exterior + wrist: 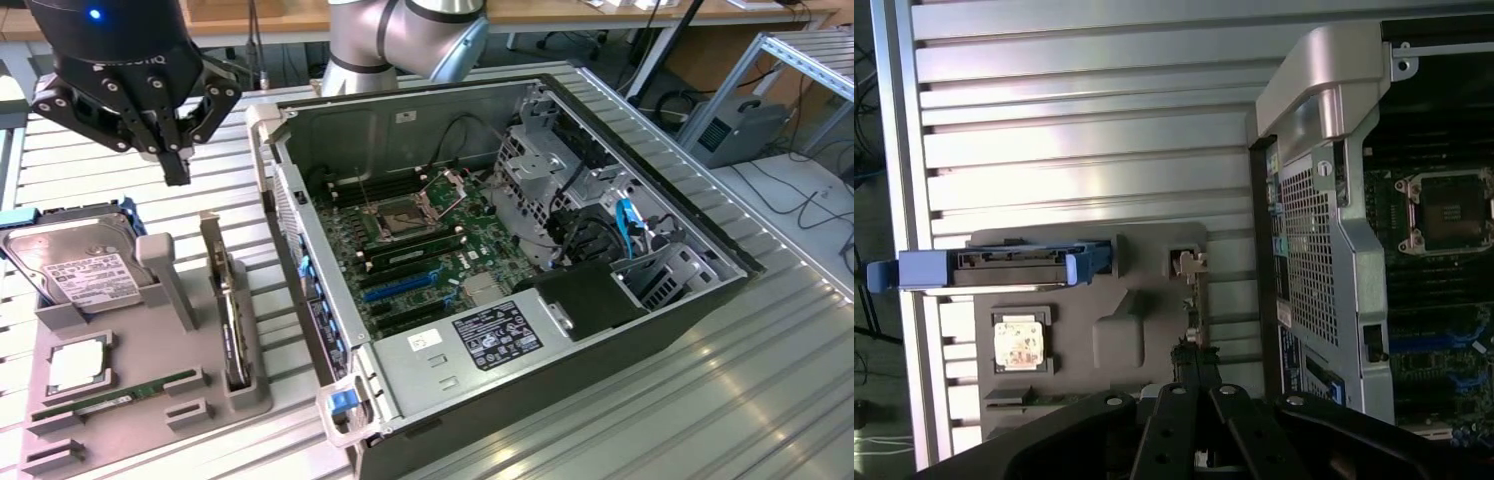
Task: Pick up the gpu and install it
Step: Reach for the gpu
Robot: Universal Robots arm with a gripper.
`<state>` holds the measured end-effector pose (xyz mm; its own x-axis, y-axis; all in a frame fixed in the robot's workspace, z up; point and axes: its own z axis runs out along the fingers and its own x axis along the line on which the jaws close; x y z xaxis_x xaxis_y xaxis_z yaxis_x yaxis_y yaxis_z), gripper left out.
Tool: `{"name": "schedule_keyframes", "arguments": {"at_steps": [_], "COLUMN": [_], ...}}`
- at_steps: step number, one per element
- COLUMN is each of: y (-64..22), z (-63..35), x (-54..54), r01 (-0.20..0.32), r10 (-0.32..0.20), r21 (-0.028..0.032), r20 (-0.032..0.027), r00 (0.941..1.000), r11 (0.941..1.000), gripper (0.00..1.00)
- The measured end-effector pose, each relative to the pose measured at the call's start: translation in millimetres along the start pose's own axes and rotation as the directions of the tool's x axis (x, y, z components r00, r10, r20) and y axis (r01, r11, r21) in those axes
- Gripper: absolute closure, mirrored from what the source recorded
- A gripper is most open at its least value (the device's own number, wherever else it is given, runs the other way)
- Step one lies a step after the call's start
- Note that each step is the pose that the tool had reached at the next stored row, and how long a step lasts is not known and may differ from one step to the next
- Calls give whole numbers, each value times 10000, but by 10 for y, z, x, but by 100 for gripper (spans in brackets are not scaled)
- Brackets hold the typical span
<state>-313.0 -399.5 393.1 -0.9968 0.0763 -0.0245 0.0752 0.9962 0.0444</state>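
Pincer [175, 172] closed, empty. Gpu [235, 325] at its 5 o'clock: thin edge-on, green board, silver bracket, upright in gray tray [134, 352] with hard drive [83, 272], RAM stick [118, 396].

The exterior camera looks steeply down over the tabletop [747, 400]. From my end effector [174, 172], the wrist camera faces straight down, closer. Both share the tray [147, 340] and case [387, 115] edge.

gpu [1194, 300] partly behind the jaws
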Motion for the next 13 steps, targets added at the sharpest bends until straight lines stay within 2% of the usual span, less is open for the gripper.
{"name": "schedule_keyframes", "arguments": {"at_steps": [1,3,8,13], "y": [-48,-78,-245,-357], "z": [-3,-4,-11,-16], "x": [-5,-7,-20,-29], "r01": [0,1,0,1], "r10": [0,-1,0,-1], "r21": [1,1,1,1], "r20": [-1,-1,-1,-1], "r00": [10000,10000,10000,10000], "r11": [10000,10000,10000,10000], "gripper": [89,89,89,89]}}
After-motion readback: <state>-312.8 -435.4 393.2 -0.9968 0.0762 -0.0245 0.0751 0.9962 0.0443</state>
